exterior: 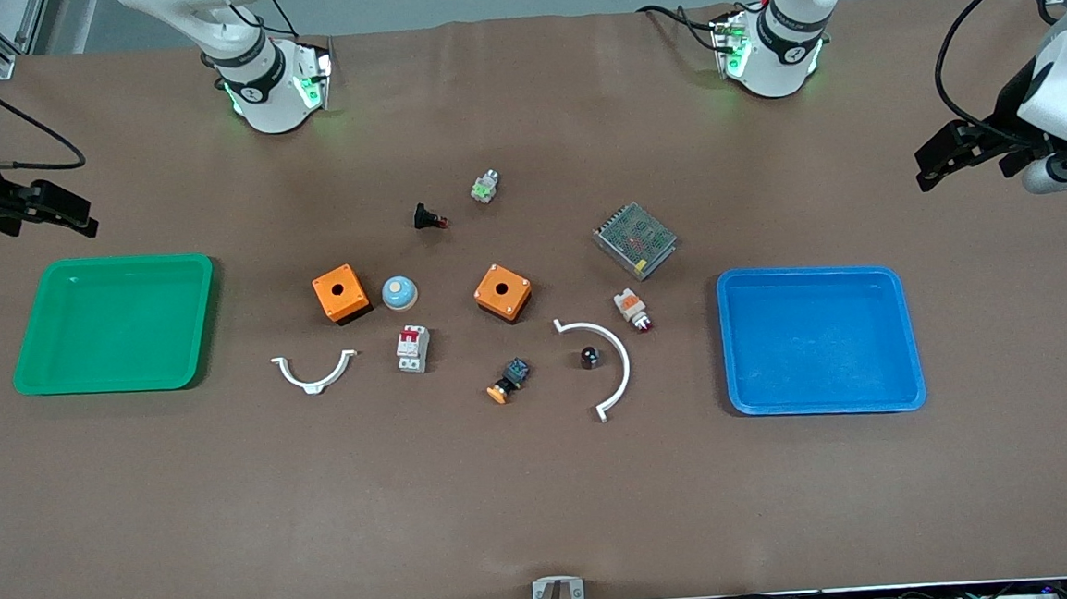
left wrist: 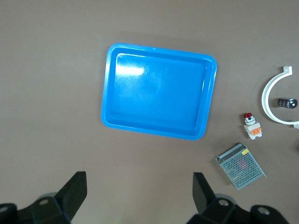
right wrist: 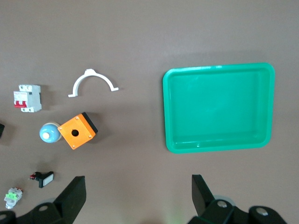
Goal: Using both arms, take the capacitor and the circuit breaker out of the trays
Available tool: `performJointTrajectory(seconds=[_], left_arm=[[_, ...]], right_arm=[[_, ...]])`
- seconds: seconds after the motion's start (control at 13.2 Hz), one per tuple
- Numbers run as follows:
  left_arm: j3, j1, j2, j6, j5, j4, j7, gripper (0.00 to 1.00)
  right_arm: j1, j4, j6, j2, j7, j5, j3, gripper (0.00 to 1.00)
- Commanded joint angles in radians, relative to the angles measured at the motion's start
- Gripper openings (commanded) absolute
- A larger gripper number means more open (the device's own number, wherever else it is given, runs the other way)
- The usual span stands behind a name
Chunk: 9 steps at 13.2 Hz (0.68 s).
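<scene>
No writing can be read on the circuit breaker (exterior: 413, 348) or capacitor (exterior: 590, 357), both on the bench (exterior: 546, 502). The left tool (left wrist: 139, 186) and right tool (right wrist: 138, 189) hang spread, holding nothing.

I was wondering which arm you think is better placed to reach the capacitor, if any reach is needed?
Probably the left: the capacitor lies on the table toward its end, beside the empty blue tray, and shows in the left wrist view.

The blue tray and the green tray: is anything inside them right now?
No. The shallow blue plastic tray and the shallow green plastic tray both show bare floors. The tiny black capacitor and red-topped white circuit breaker lie on the brown table between them.
</scene>
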Motion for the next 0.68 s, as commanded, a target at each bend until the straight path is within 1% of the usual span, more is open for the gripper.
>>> performJointTrajectory(seconds=[0.0, 0.15, 0.23, 0.61], left_arm=[[0.003, 0.004, -0.020, -0.050, -0.010, 0.026, 0.030, 1.00], [0.000, 0.004, -0.016, -0.078, -0.010, 0.059, 0.050, 1.00], [0.000, 0.004, -0.015, -0.081, -0.010, 0.060, 0.048, 1.00], [0.003, 0.005, -0.001, -0.081, -0.011, 0.080, 0.050, 1.00]], right_arm=[[-0.008, 0.034, -0.005, 0.005, -0.008, -0.001, 0.012, 1.00], [-0.006, 0.038, 0.004, 0.011, -0.006, 0.000, 0.012, 1.00], [-0.005, 0.058, 0.024, 0.031, -0.003, 0.000, 0.012, 1.00], [-0.005, 0.213, 0.027, 0.141, 0.002, 0.003, 0.014, 1.00]])
